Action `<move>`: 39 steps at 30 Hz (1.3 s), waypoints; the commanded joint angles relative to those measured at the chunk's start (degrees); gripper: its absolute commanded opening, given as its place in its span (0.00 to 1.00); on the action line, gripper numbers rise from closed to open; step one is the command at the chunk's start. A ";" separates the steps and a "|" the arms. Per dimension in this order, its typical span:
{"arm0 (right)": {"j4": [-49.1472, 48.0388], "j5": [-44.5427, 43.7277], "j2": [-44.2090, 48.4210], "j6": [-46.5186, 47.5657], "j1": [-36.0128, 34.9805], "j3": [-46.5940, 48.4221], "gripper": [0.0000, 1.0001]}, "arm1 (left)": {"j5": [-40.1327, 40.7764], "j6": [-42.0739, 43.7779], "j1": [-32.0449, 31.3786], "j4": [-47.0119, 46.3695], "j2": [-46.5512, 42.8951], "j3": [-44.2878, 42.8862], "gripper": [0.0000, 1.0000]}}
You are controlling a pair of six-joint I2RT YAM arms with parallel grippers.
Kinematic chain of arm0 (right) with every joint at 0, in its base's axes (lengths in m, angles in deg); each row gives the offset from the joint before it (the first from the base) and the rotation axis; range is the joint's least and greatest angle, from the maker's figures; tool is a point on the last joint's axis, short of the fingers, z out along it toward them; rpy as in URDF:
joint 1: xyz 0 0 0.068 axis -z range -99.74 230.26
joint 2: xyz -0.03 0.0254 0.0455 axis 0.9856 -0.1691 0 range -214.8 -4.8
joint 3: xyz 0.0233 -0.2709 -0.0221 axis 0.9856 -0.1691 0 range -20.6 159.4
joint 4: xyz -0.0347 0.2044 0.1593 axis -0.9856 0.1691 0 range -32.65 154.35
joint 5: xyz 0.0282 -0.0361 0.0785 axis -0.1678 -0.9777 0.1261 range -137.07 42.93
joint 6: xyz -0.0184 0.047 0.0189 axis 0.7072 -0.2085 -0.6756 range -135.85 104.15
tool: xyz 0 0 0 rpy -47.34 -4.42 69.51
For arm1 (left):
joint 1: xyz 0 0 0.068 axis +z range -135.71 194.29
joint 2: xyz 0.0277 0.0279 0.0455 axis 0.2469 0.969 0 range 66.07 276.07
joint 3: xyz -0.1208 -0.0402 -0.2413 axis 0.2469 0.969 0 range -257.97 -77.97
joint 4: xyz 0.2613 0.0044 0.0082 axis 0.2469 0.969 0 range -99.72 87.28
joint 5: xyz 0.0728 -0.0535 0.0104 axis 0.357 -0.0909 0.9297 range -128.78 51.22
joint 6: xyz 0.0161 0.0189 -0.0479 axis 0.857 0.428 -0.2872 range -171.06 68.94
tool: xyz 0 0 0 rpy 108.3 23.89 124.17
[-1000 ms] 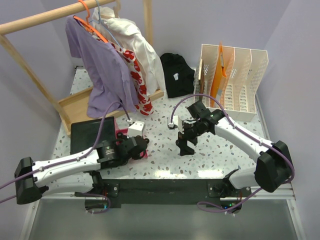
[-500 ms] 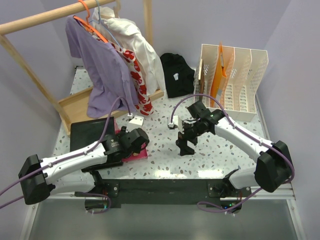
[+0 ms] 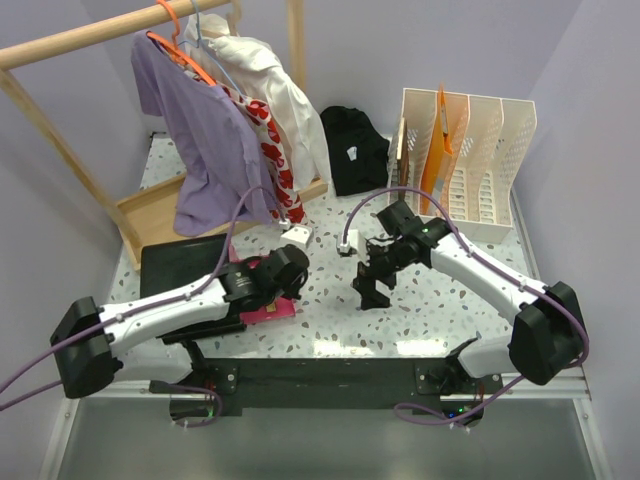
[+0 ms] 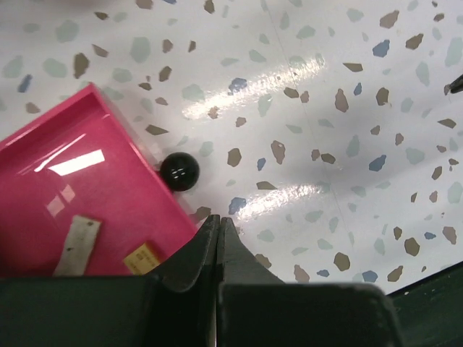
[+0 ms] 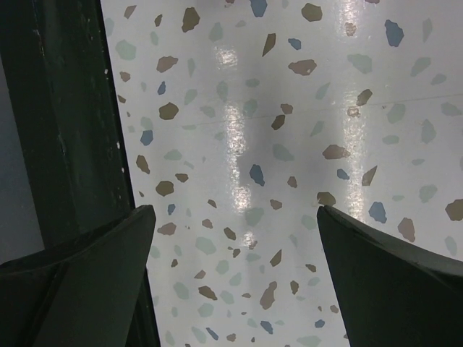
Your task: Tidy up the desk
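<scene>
Tabletop [image 3: 330, 312] with a white speckled pattern lies under both arms and reaches from the black rail [image 3: 320, 372] at its near edge up to the back wall.

The left fingers [image 4: 219, 242] are pressed fully together and hold nothing. They hang over the near left part of the tabletop, at the right edge of a pink tray [image 4: 72, 195]. A small black ball [image 4: 179, 171] sits on the tabletop at this edge of the tray; whether it touches the tray I cannot tell. Inside the tray lie a pale strip [image 4: 76, 246] and a small yellow tag [image 4: 141, 258]. A flat black pad [image 3: 180, 262] lies on the left side of the tray.

The right fingers [image 3: 369, 293] are spread wide and point down over bare tabletop, close to the middle of the near edge, with nothing between them.

At the back left corner stands a wooden clothes rack [image 3: 60, 45] with a purple shirt [image 3: 210, 150] and a white shirt [image 3: 285, 100] on hangers. At the back right corner stands a white file rack [image 3: 490, 150] holding an orange folder [image 3: 440, 165]. A black garment [image 3: 355, 150] lies between the two racks.
</scene>
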 commanded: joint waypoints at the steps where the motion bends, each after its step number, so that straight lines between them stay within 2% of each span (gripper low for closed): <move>1: -0.58 -0.50 2.19 -0.03 0.89 1.04 0.99 | -3.65 -4.18 0.28 -6.48 5.79 -1.93 0.00; 6: -1.19 -0.77 2.89 -0.29 1.85 0.78 0.99 | -1.82 -12.78 0.28 -4.20 12.47 -2.37 0.00; 13: -0.84 -0.42 2.80 -0.29 1.77 0.95 0.99 | 5.39 -17.90 0.28 7.12 18.10 -4.13 0.21; 14: -0.84 -0.42 2.80 -0.21 1.85 0.95 0.99 | 6.71 -17.99 0.28 8.19 18.19 -3.61 0.25; 17: -0.93 -0.33 2.98 -0.21 1.94 0.95 0.99 | 14.52 -20.27 0.37 14.51 18.63 -3.42 0.48; 18: -0.93 -0.33 2.89 -0.29 1.94 0.95 0.99 | 18.03 -21.67 0.37 16.44 18.89 -3.60 0.60; 20: -0.93 -0.24 2.89 -0.21 1.94 0.95 0.99 | 20.95 -22.82 0.37 21.01 19.33 -4.30 0.70; 21: -0.93 -0.24 2.98 -0.29 1.94 0.95 0.99 | 23.22 -23.69 0.37 22.16 19.51 -4.48 0.79; 24: -0.84 -0.24 2.98 -0.29 1.94 0.95 0.99 | 26.40 -24.40 0.45 25.07 20.04 -5.01 0.92; 32: -0.84 -0.24 3.07 -0.21 1.94 0.95 0.99 | 27.12 -20.81 0.63 27.18 21.36 -8.78 0.95; 38: -0.76 -0.24 2.72 -0.12 1.94 0.95 0.99 | 21.76 -11.49 -0.16 21.92 17.06 -9.14 0.92; 39: -0.84 -0.24 2.72 -0.12 1.86 0.95 0.99 | 18.79 -8.44 -0.16 20.34 15.92 -8.79 0.87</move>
